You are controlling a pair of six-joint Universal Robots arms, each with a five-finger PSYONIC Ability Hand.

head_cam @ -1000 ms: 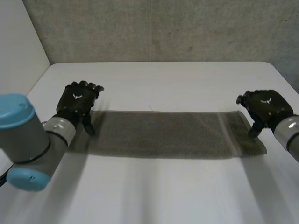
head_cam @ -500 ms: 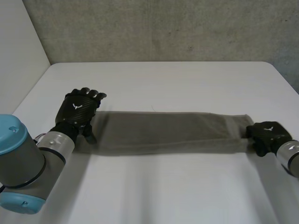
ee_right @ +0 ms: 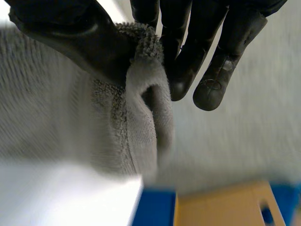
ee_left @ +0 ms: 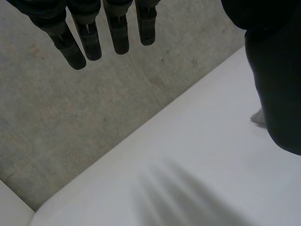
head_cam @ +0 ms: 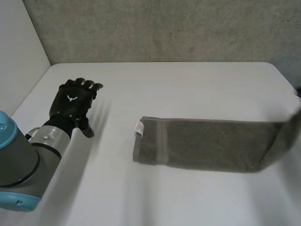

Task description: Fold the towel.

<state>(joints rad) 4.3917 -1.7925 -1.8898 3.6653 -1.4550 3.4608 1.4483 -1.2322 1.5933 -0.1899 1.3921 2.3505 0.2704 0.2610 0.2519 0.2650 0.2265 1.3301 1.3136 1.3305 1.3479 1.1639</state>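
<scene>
The grey towel (head_cam: 207, 143) lies as a long narrow strip on the white table (head_cam: 155, 80), right of the middle, its right end raised off the surface. The right hand (ee_right: 181, 56) pinches that end between thumb and fingers. The left hand (head_cam: 73, 103) hovers with straight fingers and holds nothing, well apart from the towel's left end. No crosswise fold is made yet, so most of the folding likely remains

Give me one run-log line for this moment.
task: fold towel | left hand: open, off towel, above table | right hand: pinching towel end, raised | rest of towel: flat on table
</scene>
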